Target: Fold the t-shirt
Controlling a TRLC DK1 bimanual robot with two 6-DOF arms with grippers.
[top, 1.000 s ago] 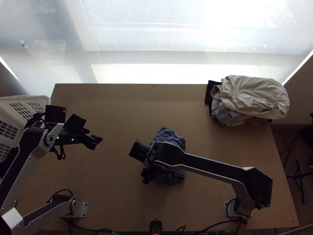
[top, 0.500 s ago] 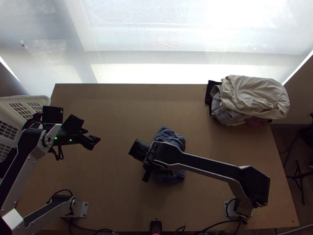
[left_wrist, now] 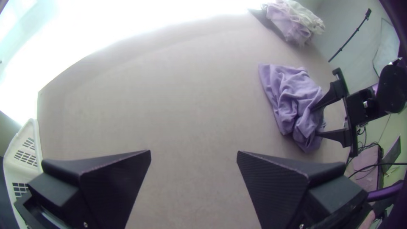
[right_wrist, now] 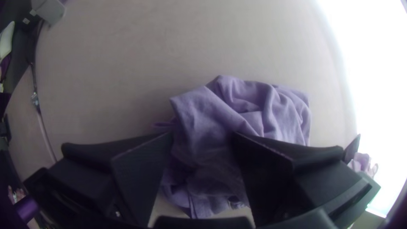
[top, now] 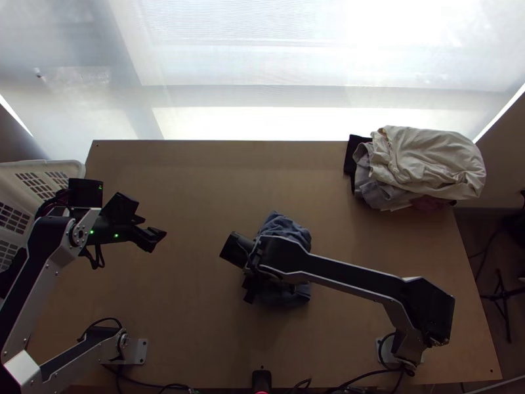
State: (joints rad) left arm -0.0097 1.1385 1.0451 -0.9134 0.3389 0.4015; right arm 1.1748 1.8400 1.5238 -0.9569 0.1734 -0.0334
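Lying bunched at open jaws: the t-shirt

The right gripper stands over the t-shirt near the middle of the table, jaws apart at its folds. The left gripper, jaws wide apart, hangs between t-shirt and basket.

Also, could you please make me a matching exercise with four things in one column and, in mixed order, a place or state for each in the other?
1. Blue-purple cloth t-shirt
2. White slotted plastic basket
3. Heap of cream and grey fabric
4. Black left end effector

A. At the light wooden table's far right corner
B. Open, fingers apart
C. At the table's left edge
D. Bunched beneath the black right end effector

Pairs: 1-D; 2-C; 3-A; 4-B
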